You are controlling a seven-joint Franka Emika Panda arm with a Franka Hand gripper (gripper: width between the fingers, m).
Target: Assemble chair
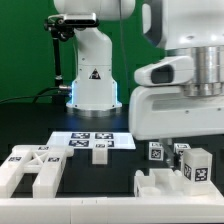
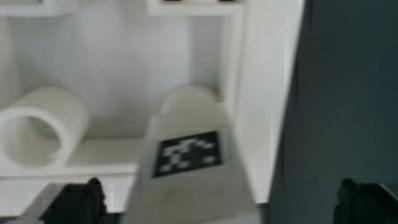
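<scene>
The gripper [image 2: 222, 203] stands spread wide astride a tagged white chair piece [image 2: 192, 150] at the exterior view's right of the desk [image 1: 105, 180], which looks like stiff, light, slick plastic best pinched across its flat flanks.

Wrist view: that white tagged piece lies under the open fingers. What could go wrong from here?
Two likely snags. The tagged chair piece sits off-centre under the open gripper, so closing may shove or twist it rather than clamp it squarely. The round white part lies close beside it, and a descending finger might knock it.
</scene>
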